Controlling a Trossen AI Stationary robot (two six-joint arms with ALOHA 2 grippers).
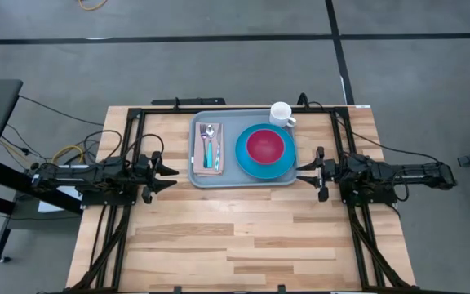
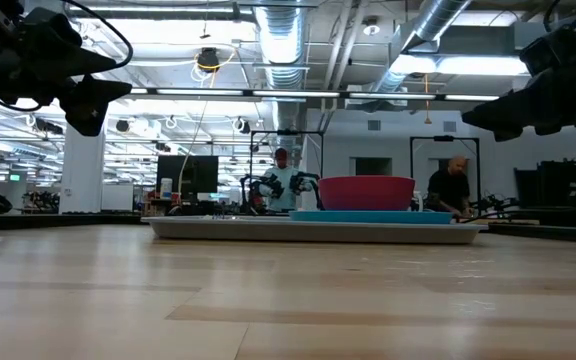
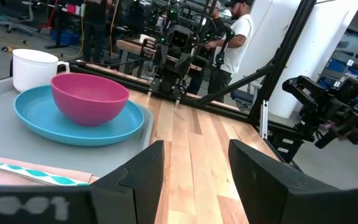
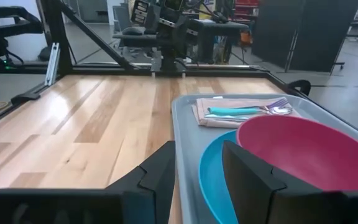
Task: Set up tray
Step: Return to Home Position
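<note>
The grey-blue tray (image 1: 243, 178) lies flat on the wooden table, toward its far edge. It carries a round blue plate (image 1: 251, 166) with a pink bowl (image 1: 265, 145) on it, a beige napkin (image 1: 201, 158) with teal-handled cutlery (image 1: 209, 152), and a white mug (image 1: 281, 113) at its far right corner. My left gripper (image 1: 172, 174) hovers open just left of the tray. My right gripper (image 1: 303, 172) hovers open just right of it. Both grippers are raised off the table in the low view.
A black metal frame (image 1: 137, 122) borders the table's left, right and far sides. The near half of the table (image 1: 243, 245) is bare wood. People stand in the room beyond the far edge (image 2: 453, 190).
</note>
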